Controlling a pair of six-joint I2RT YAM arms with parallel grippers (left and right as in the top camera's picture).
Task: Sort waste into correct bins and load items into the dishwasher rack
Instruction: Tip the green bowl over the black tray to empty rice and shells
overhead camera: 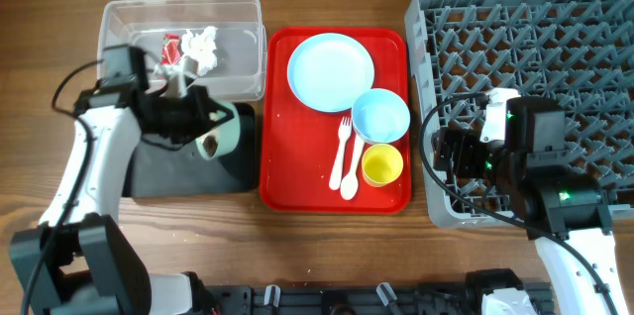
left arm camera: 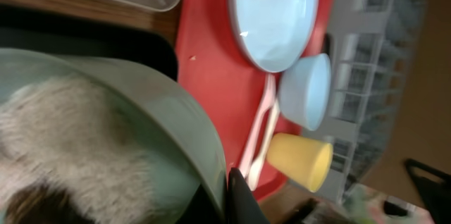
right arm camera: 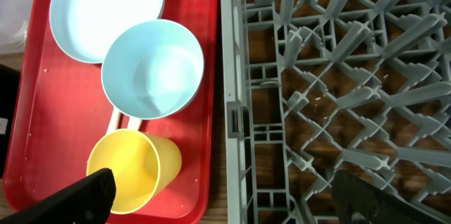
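My left gripper (overhead camera: 198, 120) is shut on the rim of the pale green bowl (overhead camera: 222, 125) and holds it tilted over the black tray (overhead camera: 173, 171). In the left wrist view the bowl (left arm camera: 162, 118) holds brown-and-white food scraps (left arm camera: 63, 139), and my finger (left arm camera: 236, 196) pinches its rim. The clear tub (overhead camera: 238, 18) holds the red wrapper (overhead camera: 170, 50) and white tissue (overhead camera: 201, 48). The light blue plate (overhead camera: 330, 71), small blue bowl (overhead camera: 380, 116), yellow cup (overhead camera: 381, 165), fork (overhead camera: 341, 152) and spoon (overhead camera: 350, 166) lie on the red tray. My right gripper (right arm camera: 229, 199) is open and empty over the grey rack's (overhead camera: 555, 48) front left edge.
The flat red tray (overhead camera: 282, 157) sits between the black tray and the rack. In the right wrist view the yellow cup (right arm camera: 130, 168) stands upright beside the rack wall (right arm camera: 229, 111), with the blue bowl (right arm camera: 151, 69) and plate (right arm camera: 106, 13) behind it.
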